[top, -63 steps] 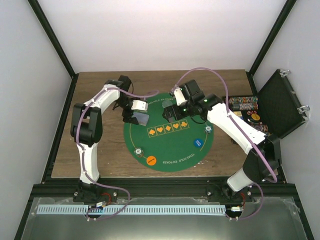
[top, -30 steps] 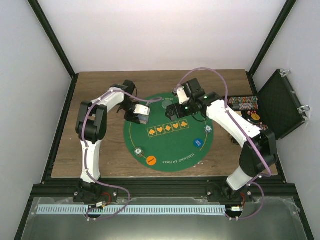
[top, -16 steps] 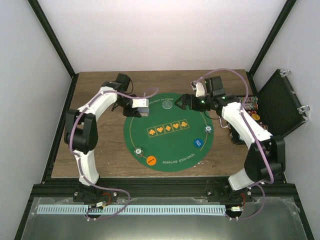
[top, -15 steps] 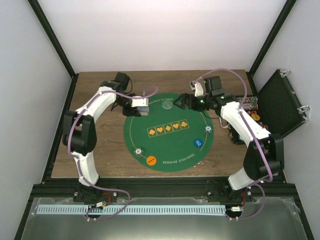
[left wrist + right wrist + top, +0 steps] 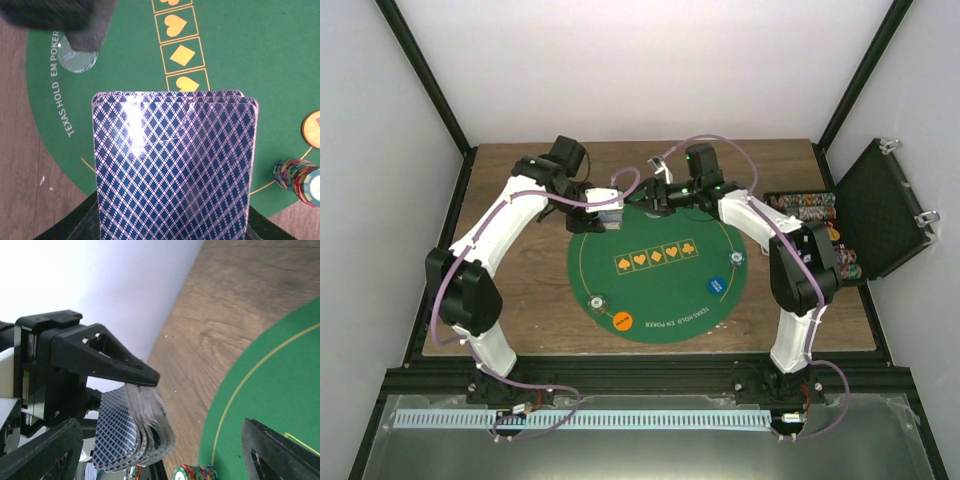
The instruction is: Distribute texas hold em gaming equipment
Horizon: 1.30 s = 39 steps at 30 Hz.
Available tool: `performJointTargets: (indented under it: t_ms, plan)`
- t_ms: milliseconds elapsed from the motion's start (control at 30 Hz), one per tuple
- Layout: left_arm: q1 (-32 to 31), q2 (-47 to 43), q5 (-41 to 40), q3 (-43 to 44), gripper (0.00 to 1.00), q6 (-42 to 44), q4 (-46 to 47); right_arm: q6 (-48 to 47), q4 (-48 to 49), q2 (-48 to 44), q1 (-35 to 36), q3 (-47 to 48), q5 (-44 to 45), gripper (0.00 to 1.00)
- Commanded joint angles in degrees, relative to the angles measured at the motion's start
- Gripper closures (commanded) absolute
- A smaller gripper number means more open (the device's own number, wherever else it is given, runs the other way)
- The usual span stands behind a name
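My left gripper [image 5: 610,213] is shut on a deck of playing cards [image 5: 175,165] with blue diamond backs, held over the far left rim of the mat. From the right wrist the deck [image 5: 140,432] looks bent and fanned under the left gripper's upper finger [image 5: 107,357]. My right gripper [image 5: 655,196] is open right beside the deck, with nothing between its fingers [image 5: 42,450]. A clear dealer disc [image 5: 77,56] lies on the green felt. Small chip stacks [image 5: 596,303] [image 5: 735,259], a blue disc [image 5: 716,285] and an orange disc [image 5: 621,321] also lie on the mat.
The round green mat [image 5: 660,290] covers the middle of the wooden table. An open black case [image 5: 880,205] stands at the right edge with rows of chips [image 5: 805,208] beside it. White walls close in the back and both sides.
My right gripper has swung left along the mat's far edge until it faces the deck. The left gripper has closed on the cards and lifted them.
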Motion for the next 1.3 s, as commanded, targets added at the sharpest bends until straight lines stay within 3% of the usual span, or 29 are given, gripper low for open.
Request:
performJointTargets:
  t_ms: [0, 333, 700, 800, 933, 1067, 1133, 1267]
  plan:
    - [-0.2, 0.3, -2.2, 3.1, 0.52, -3.7, -1.6, 2.2, 5.7, 2.3, 2.3, 3.7, -5.8, 0.14]
    - [-0.6, 0.2, -1.9, 3.6, 0.52, -4.2, -1.1, 5.2, 8.1, 5.8, 4.2, 4.4, -7.0, 0.23]
    - [-1.1, 0.3, -3.6, 2.4, 0.52, -4.0, 0.9, 9.0, 10.9, 9.0, 6.4, 6.2, -9.4, 0.41]
    - [-1.1, 0.3, -5.0, 1.7, 0.52, -4.2, 2.5, 8.7, 10.1, 9.2, 6.9, 6.4, -9.9, 0.51]
    - [-1.2, 0.8, -5.2, 1.2, 0.52, -4.4, 2.9, 8.9, 11.1, 9.1, 7.0, 5.9, -11.5, 0.75]
    - [-1.4, 1.1, -5.1, -0.3, 0.33, -4.3, 2.8, 8.1, 11.2, 8.1, 7.0, 5.9, -12.4, 0.98]
    - [-1.3, 1.5, -5.2, -0.8, 0.24, -4.2, 2.4, 7.5, 10.9, 7.7, 7.0, 5.8, -12.5, 0.99]
    - [-1.3, 2.5, -4.8, -0.4, 0.18, -4.4, 1.5, 6.3, 10.2, 7.0, 7.0, 5.7, -12.3, 0.99]
